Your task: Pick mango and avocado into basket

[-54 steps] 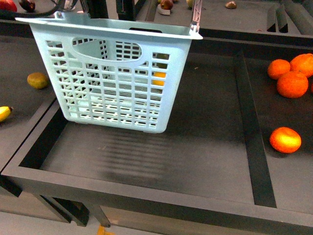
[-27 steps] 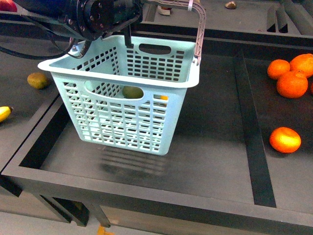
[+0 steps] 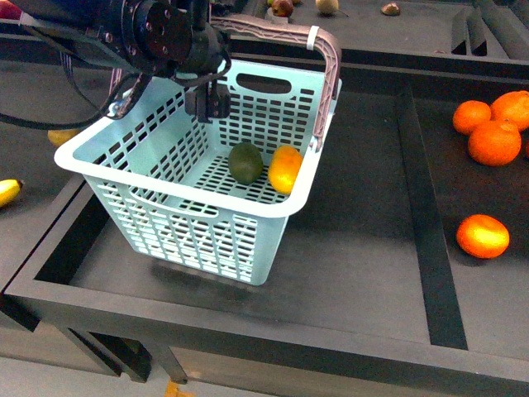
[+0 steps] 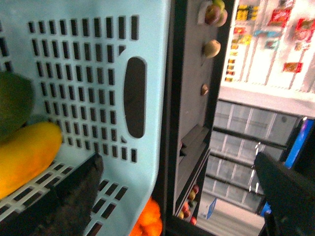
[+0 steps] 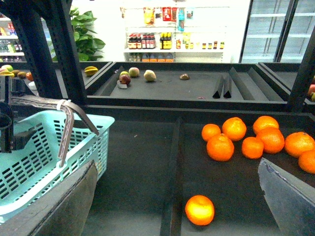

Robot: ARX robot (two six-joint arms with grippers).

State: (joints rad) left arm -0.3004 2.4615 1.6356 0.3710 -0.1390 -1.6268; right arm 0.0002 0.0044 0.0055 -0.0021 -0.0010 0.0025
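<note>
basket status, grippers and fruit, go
Left gripper over the basket, open, empty. Right gripper open, clear of the oranges. Mango and avocado both inside, touching. Nothing in the way.

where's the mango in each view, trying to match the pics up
Front view: the mango lies on the basket floor by the right-hand wall, touching the avocado.
Left wrist view: the mango fills the lower left, with the avocado just above it.
Right wrist view: not visible; only part of the basket shows.
Shared landmark: the teal basket.
</note>
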